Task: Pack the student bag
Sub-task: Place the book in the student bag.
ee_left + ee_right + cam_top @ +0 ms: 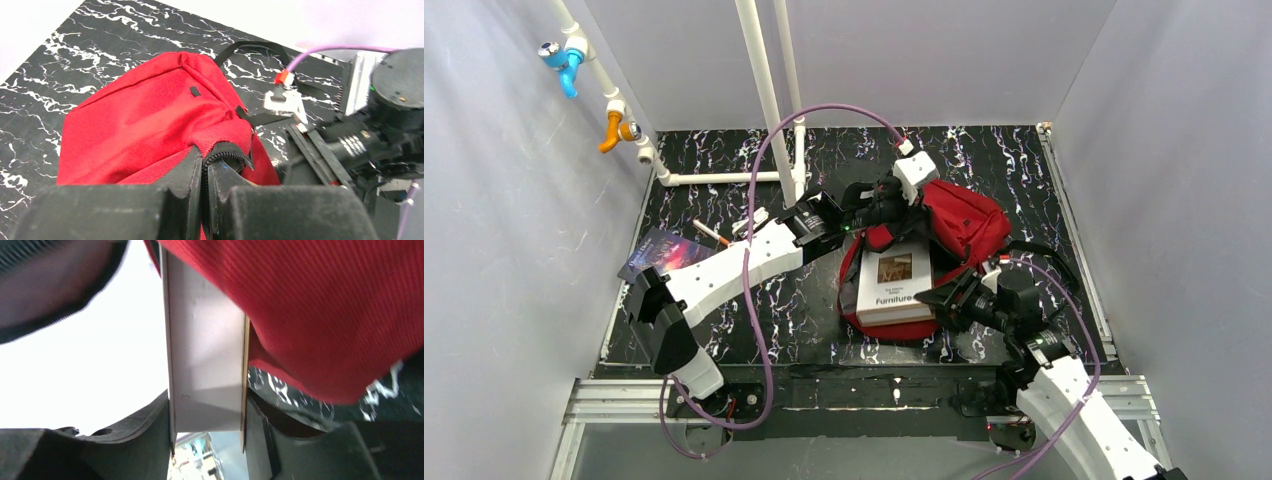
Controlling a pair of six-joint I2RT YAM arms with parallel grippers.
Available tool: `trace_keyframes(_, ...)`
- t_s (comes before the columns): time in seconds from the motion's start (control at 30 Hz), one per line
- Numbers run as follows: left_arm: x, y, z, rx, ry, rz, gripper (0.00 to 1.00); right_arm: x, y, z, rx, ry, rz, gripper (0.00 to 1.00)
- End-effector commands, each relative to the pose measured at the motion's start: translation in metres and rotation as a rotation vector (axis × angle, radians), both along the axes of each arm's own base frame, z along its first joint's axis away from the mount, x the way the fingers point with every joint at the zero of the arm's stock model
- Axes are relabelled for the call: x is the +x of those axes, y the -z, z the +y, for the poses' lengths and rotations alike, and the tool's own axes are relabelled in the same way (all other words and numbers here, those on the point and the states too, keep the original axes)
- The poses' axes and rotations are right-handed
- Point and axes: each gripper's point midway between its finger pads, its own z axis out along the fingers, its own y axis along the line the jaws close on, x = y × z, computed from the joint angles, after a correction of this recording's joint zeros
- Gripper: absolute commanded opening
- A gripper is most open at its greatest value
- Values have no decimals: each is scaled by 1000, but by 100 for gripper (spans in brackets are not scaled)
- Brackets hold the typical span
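1. From the top view, the bag (959, 225) lies right of centre on the marbled table (774, 310). Its open mouth faces the bottom of the frame.
2. A white book (892, 280) lies flat at that mouth, with red fabric showing around its lower edge.
3. The left claw (892, 210) sits at the bag's upper-left rim. Only the left wrist view shows its state: the claw (205, 160) is closed on the black zipper edge, and the bag (150, 110) bulges above it.
4. The right claw (939, 297) meets the book's right edge from the lower right.
5. In the right wrist view, the right claw (207, 410) grips the book (207, 350) by its thickness, a finger (150, 425) on either cover. The bag (325, 305) fills the upper right, against the book.
6. Only the top view shows a dark book (659, 250) and a pen (711, 233) at the table's left side, well apart from the bag.
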Motion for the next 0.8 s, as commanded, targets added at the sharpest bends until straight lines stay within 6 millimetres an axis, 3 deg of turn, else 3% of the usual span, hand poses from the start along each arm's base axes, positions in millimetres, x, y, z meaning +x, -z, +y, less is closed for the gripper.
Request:
trace_keyframes(0.0,19,-38,-7,-82,-73,-85,0,-47,-2,-7,-45,-107,94,1)
trace_keyframes(0.1,21,-35,-10,-82,-70,-75,0,-57,-9,-3,46,-112,111,1)
trace_keyframes(0.2,19,-35,-8,-90,-79,-56,0,-51,-21,-2,128,-75,67,1)
trace_keyframes(0.33,13,-39,-3,-107,-94,-22,0,-28,-43,-2,250,22,-1,1)
trace_keyframes(0.57,-11,-68,6,-171,-64,-28,0,11,-60,-9,311,171,-88,1)
trace_keyframes(0.77,-16,-65,13,-168,-73,-21,0,34,-73,-21,263,276,-198,1)
